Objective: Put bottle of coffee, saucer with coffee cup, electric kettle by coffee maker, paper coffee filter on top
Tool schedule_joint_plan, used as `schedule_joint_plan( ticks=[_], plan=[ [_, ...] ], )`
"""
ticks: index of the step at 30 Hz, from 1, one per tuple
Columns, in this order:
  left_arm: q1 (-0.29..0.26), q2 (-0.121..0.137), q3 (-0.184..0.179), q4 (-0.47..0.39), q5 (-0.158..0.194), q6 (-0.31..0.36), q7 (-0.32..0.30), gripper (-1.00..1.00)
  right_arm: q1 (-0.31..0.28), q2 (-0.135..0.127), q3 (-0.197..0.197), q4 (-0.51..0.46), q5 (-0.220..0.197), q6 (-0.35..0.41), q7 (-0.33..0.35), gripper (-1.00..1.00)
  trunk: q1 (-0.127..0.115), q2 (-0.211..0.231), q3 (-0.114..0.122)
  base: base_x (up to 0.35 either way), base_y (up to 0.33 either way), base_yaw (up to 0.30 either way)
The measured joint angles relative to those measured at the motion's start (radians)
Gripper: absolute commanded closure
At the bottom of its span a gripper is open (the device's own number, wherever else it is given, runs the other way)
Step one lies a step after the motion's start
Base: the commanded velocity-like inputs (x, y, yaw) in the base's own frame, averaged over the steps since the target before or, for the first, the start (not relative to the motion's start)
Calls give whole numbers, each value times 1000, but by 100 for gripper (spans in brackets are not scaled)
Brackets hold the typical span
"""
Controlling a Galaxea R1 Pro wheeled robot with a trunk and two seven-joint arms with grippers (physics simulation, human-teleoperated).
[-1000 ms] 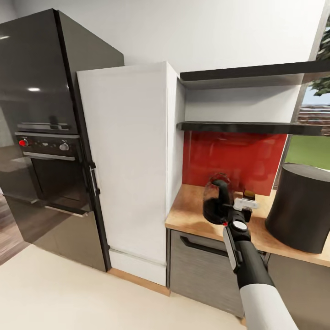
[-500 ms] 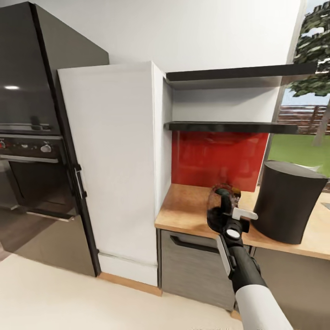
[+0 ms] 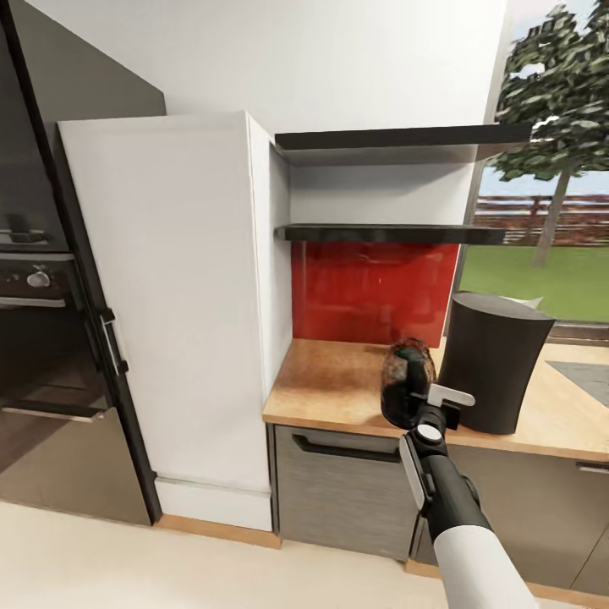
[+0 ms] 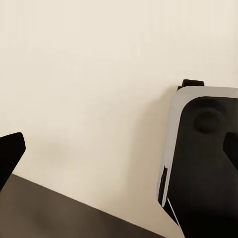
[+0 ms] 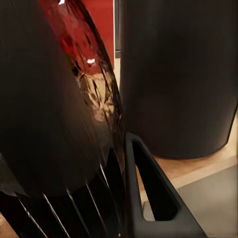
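**Right hand holding the electric kettle above the kitchen desk**

Head view: the right arm reaches forward from the lower edge, and its right hand (image 3: 420, 404) is clamped on the electric kettle (image 3: 406, 379), a dark translucent rounded body held in front of the light-wood desk (image 3: 338, 385). The kettle sits just beside a tall black cylindrical container (image 3: 492, 362), on the side of that container toward the white tall cabinet (image 3: 161, 296). The container stands upright on the desk. Behind the kettle, a red backsplash (image 3: 372, 292) covers the wall, and two dark shelves (image 3: 381, 233) are mounted above it. A grey drawer front with a dark handle (image 3: 342, 482) lies below the desk edge, under the kettle. Beyond the white cabinet, farther from the kettle, stands a dark oven unit (image 3: 34, 338). Past the black container, a window shows lawn and a tree (image 3: 558, 93).

Right wrist view: the kettle (image 5: 54, 99) fills the near field, with red reflections on its glossy wall, and one black finger (image 5: 148, 198) lies against it. The black container (image 5: 178, 74) stands close behind on the wood surface.

Left wrist view: the left hand's dark fingertips (image 4: 10, 151) appear at the frame edges, spread wide apart over a pale floor (image 4: 89, 99), with part of the robot's base (image 4: 203, 158) nearby.
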Motion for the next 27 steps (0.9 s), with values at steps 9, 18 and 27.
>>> schedule_joint_plan(
  ticks=[9,18,27],
  plan=[
    [0,-1,0,0,0,0,0,-100,0,14,-1,0,1,0,0,100,0,0,0,59,0,-1],
    [0,0,0,0,0,0,0,-100,0,15,-6,1,2,0,0,100,0,0,0,91,54,0],
    [0,-1,0,0,0,0,1,-100,0,15,-6,2,2,-1,1,100,0,0,1,195,242,-117]
  ],
)
